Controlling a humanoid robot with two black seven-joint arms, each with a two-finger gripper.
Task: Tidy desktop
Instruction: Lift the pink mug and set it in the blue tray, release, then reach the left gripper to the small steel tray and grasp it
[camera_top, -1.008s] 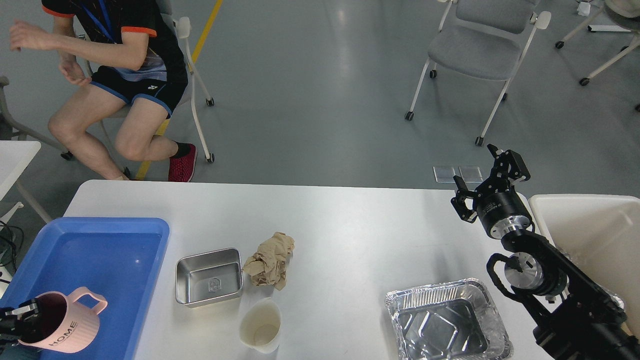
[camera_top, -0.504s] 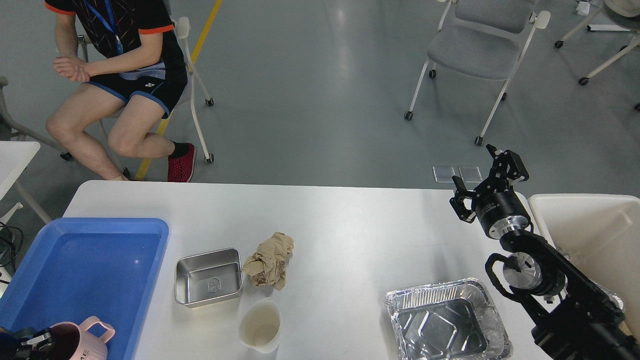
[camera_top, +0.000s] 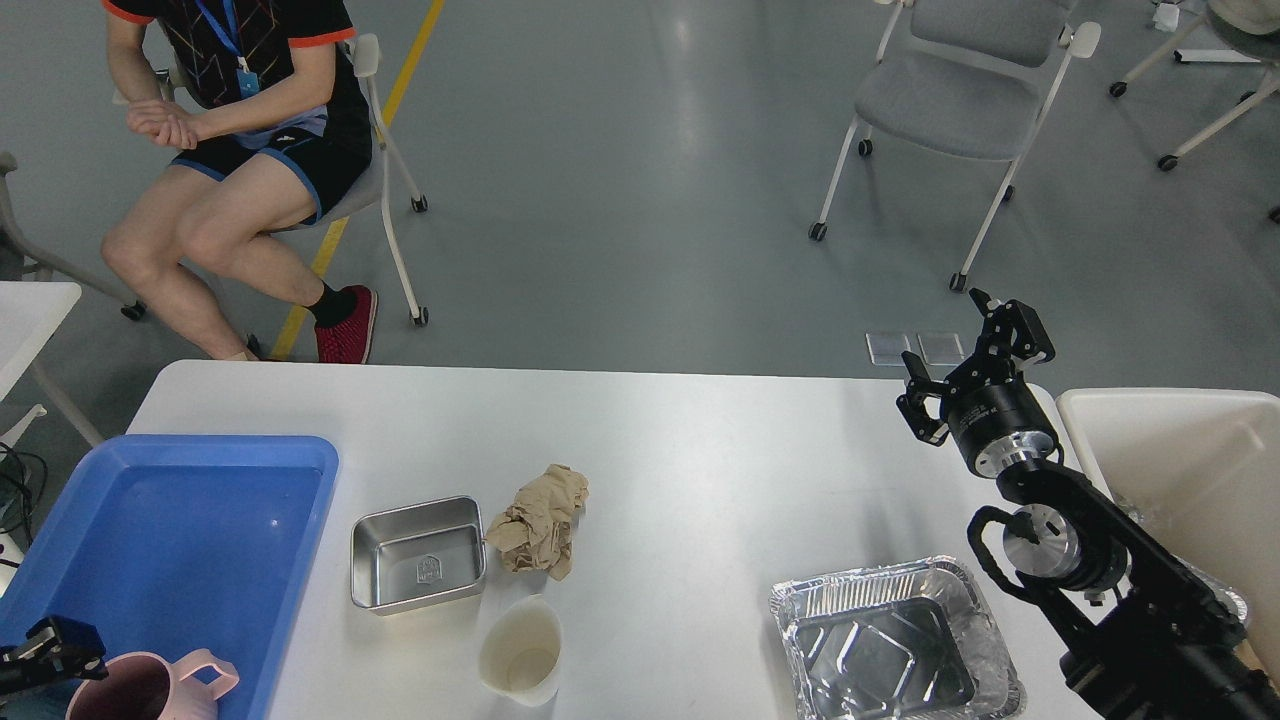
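Observation:
The white desktop (camera_top: 700, 440) fills the lower view. On it lie a small steel tray (camera_top: 418, 553), a crumpled brown paper (camera_top: 540, 520), a white plastic cup (camera_top: 520, 652) and a foil tray (camera_top: 890, 650). A pink mug (camera_top: 150, 690) stands in the near corner of the blue bin (camera_top: 170, 520). My left gripper (camera_top: 50, 652) hovers just up and left of the mug's rim, apart from it, fingers spread. My right gripper (camera_top: 967, 362) is open and empty, raised over the desktop's far right edge.
A white bin (camera_top: 1190, 450) stands off the desktop's right end, beside my right arm. A seated person (camera_top: 250, 130) and a grey chair (camera_top: 960, 90) are on the floor beyond the desktop. A small white table edge (camera_top: 30, 310) is at far left.
My left gripper lowered the pink mug into the blue bin's near corner, then let go and lifted up-left. The right arm barely moved. The seated person shifted their legs and arms.

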